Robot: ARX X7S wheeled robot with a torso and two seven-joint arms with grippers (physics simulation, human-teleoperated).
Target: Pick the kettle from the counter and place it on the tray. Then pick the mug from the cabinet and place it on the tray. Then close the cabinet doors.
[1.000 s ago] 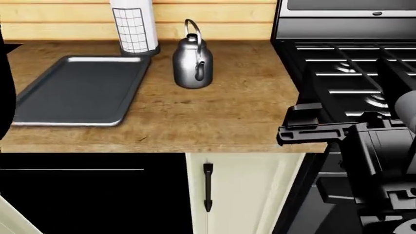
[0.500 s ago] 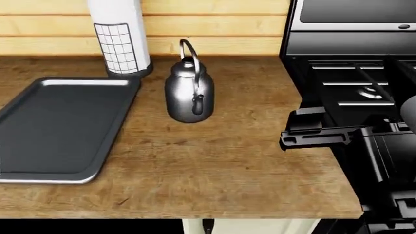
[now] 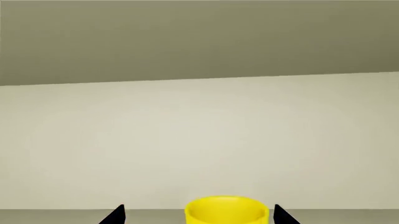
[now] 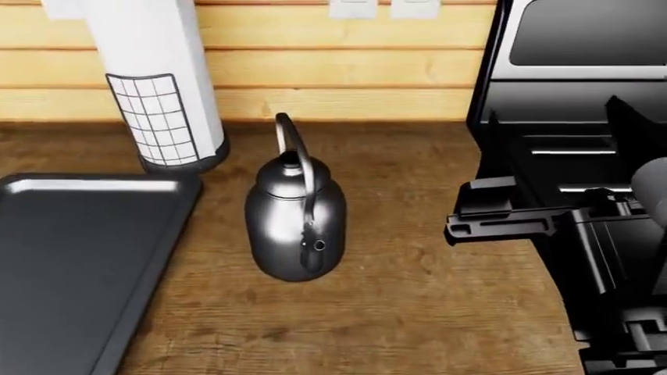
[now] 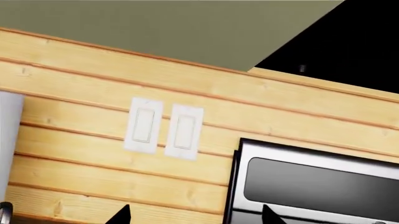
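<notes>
Right tool [image 4: 458, 209] hanging open and empty over the brown wood-grain counter [image 4: 417, 312], fingers pointing toward the wood-plank back wall, not the shiny silver metal kettle with the thin arched wire handle [image 4: 295, 223]. Kettle upright, well off to the tool's left, nothing touching it yet. Large flat dark grey baking tray with the silver rim [image 4: 62, 258] further left again, past the kettle. White roll in a wire-grid holder [image 4: 156, 94] right behind, near both.

Left tool [image 3: 198, 215] barely in its own wrist view, just two dark fingertips spread apart either side of the small bright yellow mug [image 3: 226, 213]. Nothing gripped, mug rim sitting between the tips, not pinched.

Stuff that could go sideways, guessing here: coming in too low or too fast and shoving the round slick body over rather than catching it. Grabbing that skinny wire handle looks dicey, could swing or slip. Also easy to clip the roll holder when carrying over to the tray.
</notes>
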